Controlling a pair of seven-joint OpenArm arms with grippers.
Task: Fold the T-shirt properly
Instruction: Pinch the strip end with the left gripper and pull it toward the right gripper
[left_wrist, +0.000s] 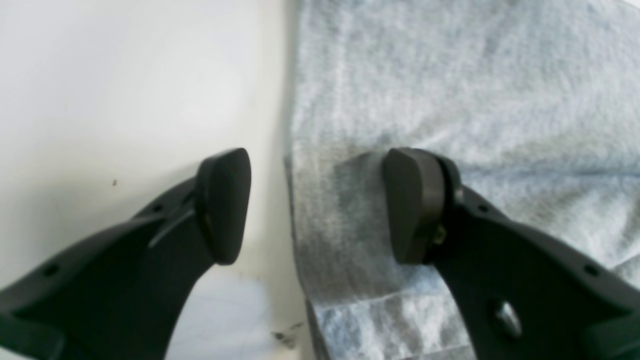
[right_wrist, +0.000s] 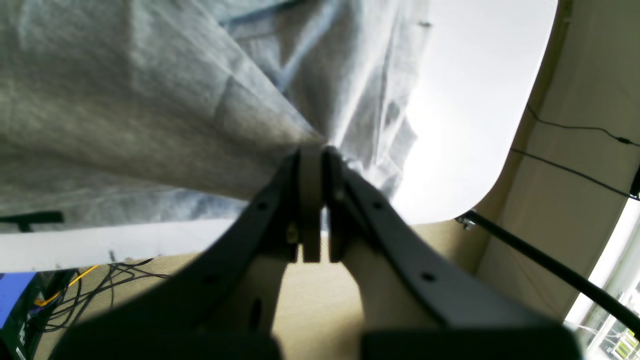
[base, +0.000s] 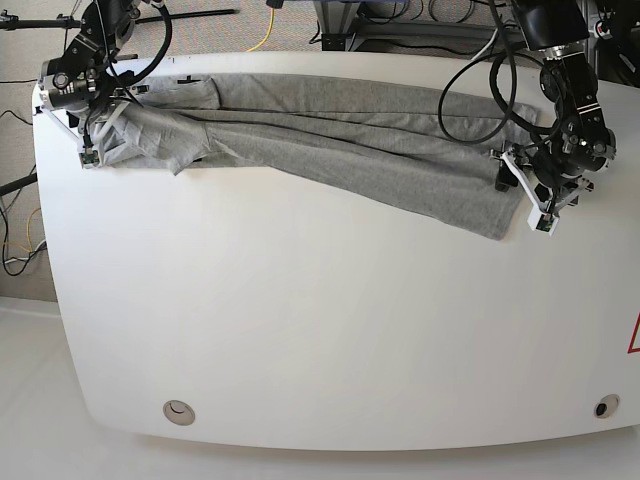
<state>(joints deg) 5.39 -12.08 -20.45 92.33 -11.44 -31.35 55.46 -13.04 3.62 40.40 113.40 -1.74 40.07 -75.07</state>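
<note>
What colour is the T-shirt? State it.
Heather grey T-shirt; the base view shows it best.

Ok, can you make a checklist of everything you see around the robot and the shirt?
Surface: white table with rounded corners, a few small dark specks near the shirt's edge.
Job's things: grey T-shirt stretched in a long, wrinkled band across the far side, not yet neatly folded.
Clutter: nothing seen.
Grippers: right gripper shut on the T-shirt, cloth bunched at its tips; left gripper open, straddling the shirt's edge, one finger over cloth, one over bare table.
Cables: black arm cables loop above the shirt; loose wires on the floor.
Surroundings: beige floor, bright window at one side.
</note>
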